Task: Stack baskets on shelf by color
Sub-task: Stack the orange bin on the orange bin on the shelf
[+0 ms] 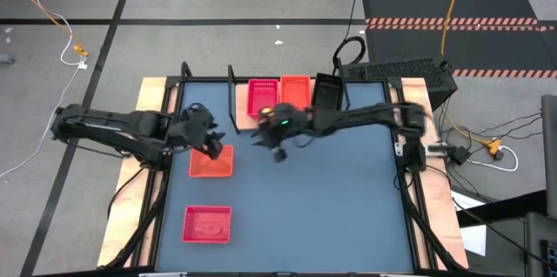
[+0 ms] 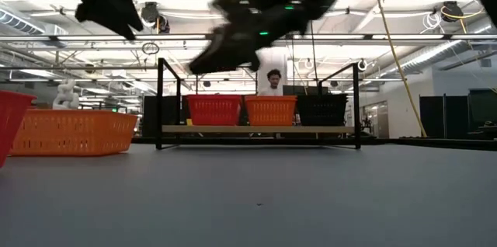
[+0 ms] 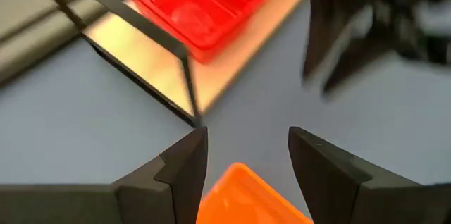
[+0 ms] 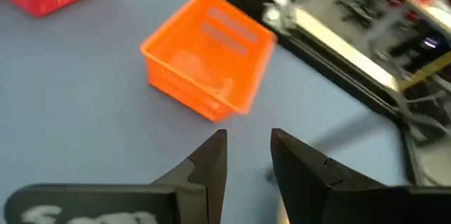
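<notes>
The shelf (image 1: 241, 103) stands at the table's far edge. On its board sit a red basket (image 1: 262, 98), an orange one (image 1: 295, 92) and a black one (image 1: 328, 92), side by side. A second orange basket (image 1: 211, 162) rests on the table left of centre, and a second red basket (image 1: 207, 224) lies near the front edge. My left gripper (image 3: 246, 146) is open and hovers over the far edge of the orange basket (image 3: 246, 196) on the table, touching nothing. My right gripper (image 4: 248, 150) is open in mid-air right of that basket (image 4: 208, 55).
Both arms hang high above the table in the low view, the left (image 2: 116, 6) and the right (image 2: 225, 45). A person shows far behind the shelf (image 2: 272, 80). The blue tabletop (image 1: 331, 199) is bare to the right of the two loose baskets.
</notes>
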{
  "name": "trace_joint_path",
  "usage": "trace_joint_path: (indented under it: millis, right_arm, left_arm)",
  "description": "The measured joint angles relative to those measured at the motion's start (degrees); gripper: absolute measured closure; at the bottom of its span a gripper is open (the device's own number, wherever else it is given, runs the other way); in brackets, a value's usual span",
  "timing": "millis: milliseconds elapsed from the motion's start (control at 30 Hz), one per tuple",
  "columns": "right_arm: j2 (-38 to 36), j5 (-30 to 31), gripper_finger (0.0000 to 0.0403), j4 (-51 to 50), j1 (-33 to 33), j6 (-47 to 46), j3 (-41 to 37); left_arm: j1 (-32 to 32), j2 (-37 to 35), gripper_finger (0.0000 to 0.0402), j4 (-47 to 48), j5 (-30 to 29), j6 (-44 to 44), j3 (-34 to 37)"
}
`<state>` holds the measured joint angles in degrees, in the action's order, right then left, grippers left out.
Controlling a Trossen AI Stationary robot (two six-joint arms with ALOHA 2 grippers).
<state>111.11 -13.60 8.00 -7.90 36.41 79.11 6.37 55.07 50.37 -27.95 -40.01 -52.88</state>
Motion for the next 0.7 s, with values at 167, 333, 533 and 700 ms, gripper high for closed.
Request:
trace_joint_path:
  millis: [167,333,533,700]
  right_arm:
    - [11.9,3.9,0.029,-5.5,3.5,2.9,15.2]
    - [18.7,12.1,0.0251,-14.8,6.7,11.8,25.4]
    - [23.1,15.0,0.0187,-13.3,9.2,20.7,27.4]
    - [25.9,15.1,0.0167,-9.5,9.9,26.3,27.4]
  left_arm:
    - [0.0,-4.5,0.0202,4.2,-5.2,1.2,0.0]
    - [0.0,-6.2,0.0202,5.7,-12.7,1.9,0.0]
    - [0.0,-5.5,0.0202,5.2,-18.5,2.4,0.0]
    - [0.0,-4.5,0.0202,5.0,-18.7,1.0,0.0]
